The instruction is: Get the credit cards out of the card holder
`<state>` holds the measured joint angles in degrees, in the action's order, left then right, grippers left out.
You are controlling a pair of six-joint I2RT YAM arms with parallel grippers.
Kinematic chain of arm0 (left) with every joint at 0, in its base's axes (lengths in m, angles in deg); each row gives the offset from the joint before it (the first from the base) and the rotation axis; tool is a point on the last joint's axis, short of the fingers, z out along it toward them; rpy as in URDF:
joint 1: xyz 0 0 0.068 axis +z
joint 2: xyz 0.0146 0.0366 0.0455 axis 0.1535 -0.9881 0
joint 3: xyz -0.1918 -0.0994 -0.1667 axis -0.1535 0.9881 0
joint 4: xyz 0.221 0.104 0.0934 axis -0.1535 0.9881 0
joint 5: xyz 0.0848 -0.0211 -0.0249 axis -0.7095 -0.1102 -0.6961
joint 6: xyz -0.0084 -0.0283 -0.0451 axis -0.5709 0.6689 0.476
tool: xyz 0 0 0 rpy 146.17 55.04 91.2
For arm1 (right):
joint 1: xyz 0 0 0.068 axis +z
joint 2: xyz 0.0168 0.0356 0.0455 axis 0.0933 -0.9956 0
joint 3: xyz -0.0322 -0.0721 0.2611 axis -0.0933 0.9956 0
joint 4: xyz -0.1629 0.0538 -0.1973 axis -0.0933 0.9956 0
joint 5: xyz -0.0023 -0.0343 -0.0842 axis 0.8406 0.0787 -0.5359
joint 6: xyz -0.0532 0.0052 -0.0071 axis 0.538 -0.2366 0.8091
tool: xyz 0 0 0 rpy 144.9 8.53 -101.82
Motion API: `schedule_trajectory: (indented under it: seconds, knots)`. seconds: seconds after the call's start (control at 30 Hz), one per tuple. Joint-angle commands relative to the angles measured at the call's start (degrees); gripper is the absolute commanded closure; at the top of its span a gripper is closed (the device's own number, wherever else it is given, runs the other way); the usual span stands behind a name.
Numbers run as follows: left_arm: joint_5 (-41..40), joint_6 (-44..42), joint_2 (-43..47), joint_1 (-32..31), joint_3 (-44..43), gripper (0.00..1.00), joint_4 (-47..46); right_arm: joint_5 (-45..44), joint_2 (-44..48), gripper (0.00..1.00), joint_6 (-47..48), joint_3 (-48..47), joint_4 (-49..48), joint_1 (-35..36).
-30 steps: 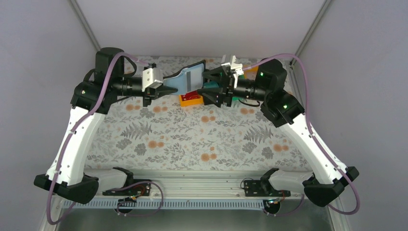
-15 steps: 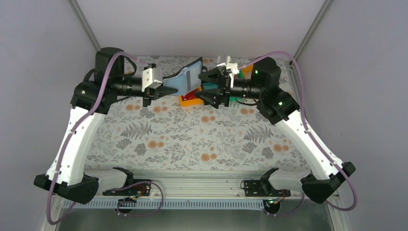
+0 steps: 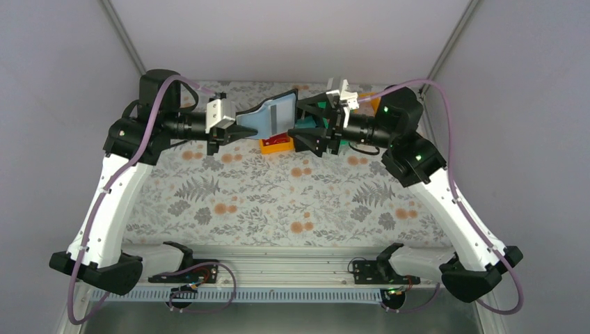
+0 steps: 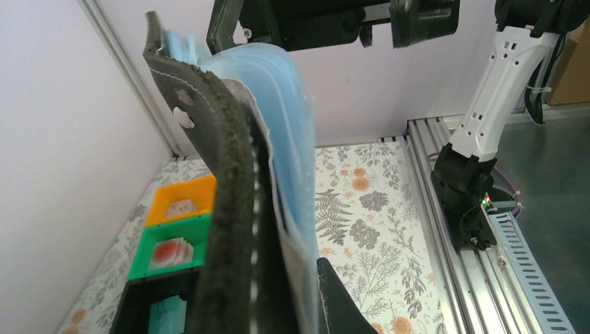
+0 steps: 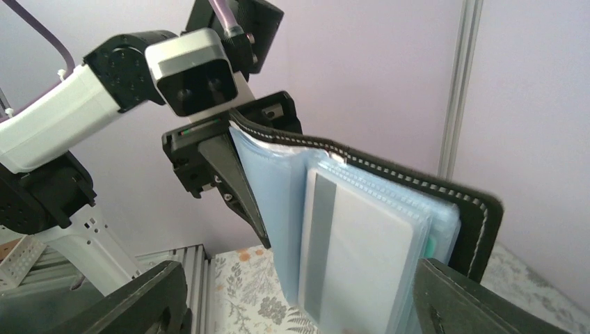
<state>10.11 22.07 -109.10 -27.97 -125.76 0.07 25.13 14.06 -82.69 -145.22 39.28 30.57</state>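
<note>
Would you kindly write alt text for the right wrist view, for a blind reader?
The left end effector holds the open black card holder in mid-air, a credit card showing in its sleeves; the open right end effector flanks it.

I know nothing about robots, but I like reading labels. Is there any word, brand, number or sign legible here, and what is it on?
No text is legible in any view.
credit card: plain pale face with a grey stripe, no print visible.
card holder: only white stitching, no logo.
orange bin and green bin: the contents are blurred shapes, too unclear to read.
</note>
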Motion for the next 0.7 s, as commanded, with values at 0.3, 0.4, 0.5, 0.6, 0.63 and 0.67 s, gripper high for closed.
schedule_trajectory:
  seconds: [0.3,0.4,0.5,0.6,0.63,0.67]
  knots:
    - [2.28,-0.07,0.76,-0.04,-0.03,0.98,-1.93,2.65,0.89,0.24,-1.89,1.04,-0.94,-0.33]
    - [2.32,0.13,0.76,-0.10,-0.22,0.98,-2.01,1.96,3.28,0.29,-0.22,2.23,0.18,-0.33]
    - [2.58,-0.15,0.88,-0.03,-0.51,0.98,-1.77,2.36,6.03,0.35,1.50,3.44,-0.27,-0.64]
    - [2.50,-0.65,0.64,-0.10,-0.86,0.97,-1.45,4.37,4.48,0.37,2.51,0.81,3.15,-0.92]
    - [2.44,-0.83,0.44,-0.08,-1.12,0.98,-1.34,4.92,3.44,0.37,2.50,-0.05,4.01,-0.90]
    - [2.46,-1.04,0.25,-0.11,-1.39,0.98,-1.23,5.25,2.69,0.36,2.41,-0.57,4.37,-0.94]
